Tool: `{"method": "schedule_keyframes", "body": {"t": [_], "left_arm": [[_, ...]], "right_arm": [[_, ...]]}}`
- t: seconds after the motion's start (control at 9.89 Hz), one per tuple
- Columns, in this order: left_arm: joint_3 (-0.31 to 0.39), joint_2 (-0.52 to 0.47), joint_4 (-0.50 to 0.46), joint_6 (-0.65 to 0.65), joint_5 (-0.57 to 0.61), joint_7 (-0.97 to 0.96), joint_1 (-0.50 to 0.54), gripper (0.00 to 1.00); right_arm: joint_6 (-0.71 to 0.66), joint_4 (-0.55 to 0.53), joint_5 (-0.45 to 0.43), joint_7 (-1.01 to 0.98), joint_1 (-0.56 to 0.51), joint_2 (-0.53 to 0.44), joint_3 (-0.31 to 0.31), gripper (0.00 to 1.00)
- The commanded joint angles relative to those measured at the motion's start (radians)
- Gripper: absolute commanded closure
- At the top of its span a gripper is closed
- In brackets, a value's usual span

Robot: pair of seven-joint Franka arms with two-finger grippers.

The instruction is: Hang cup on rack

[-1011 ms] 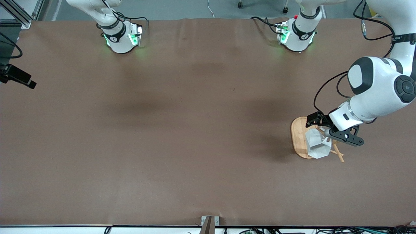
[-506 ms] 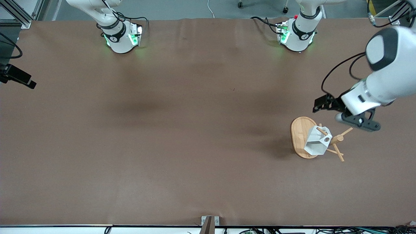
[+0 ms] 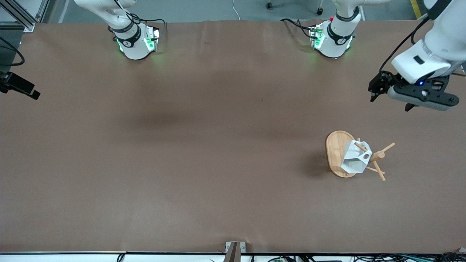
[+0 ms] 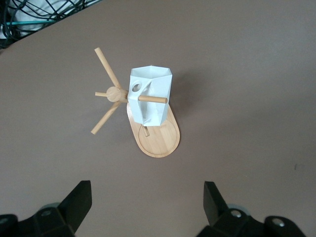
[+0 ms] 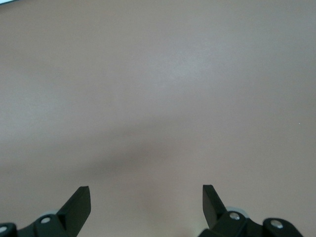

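On the rack, the cup, left claw well apart.

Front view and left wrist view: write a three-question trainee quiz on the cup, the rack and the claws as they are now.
1. True or false: the small white faceted cup hangs by its handle hole on a peg of the light bamboo mug-tree rack.
2. Which claw is up over the brown table toward the left arm's end, with nothing in it? A) left claw B) right claw
3. Fill in: in the left wrist view, the cup hangs above the rack's oval ____.

Key: 1 true; 2 A; 3 base.
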Motion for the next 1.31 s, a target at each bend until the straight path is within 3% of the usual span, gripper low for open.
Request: {"method": "schedule_keyframes", "body": {"t": [0.0, 0.4, 1.21], "left_arm": [[0.034, -0.016, -0.004, -0.068, -0.008, -0.020, -0.035, 0.00], [0.144, -0.097, -0.030, -0.161, -0.040, -0.104, -0.096, 0.00], [0.140, -0.037, 0.014, -0.160, -0.096, -0.102, -0.066, 0.00]], "right_arm": [[0.000, -0.017, -0.005, -0.004, 0.001, -0.014, -0.004, 0.00], [0.001, -0.017, -0.005, -0.004, 0.000, -0.014, -0.004, 0.00], [-0.019, -0.004, -0.041, -0.084, 0.000, -0.014, -0.005, 0.00]]}}
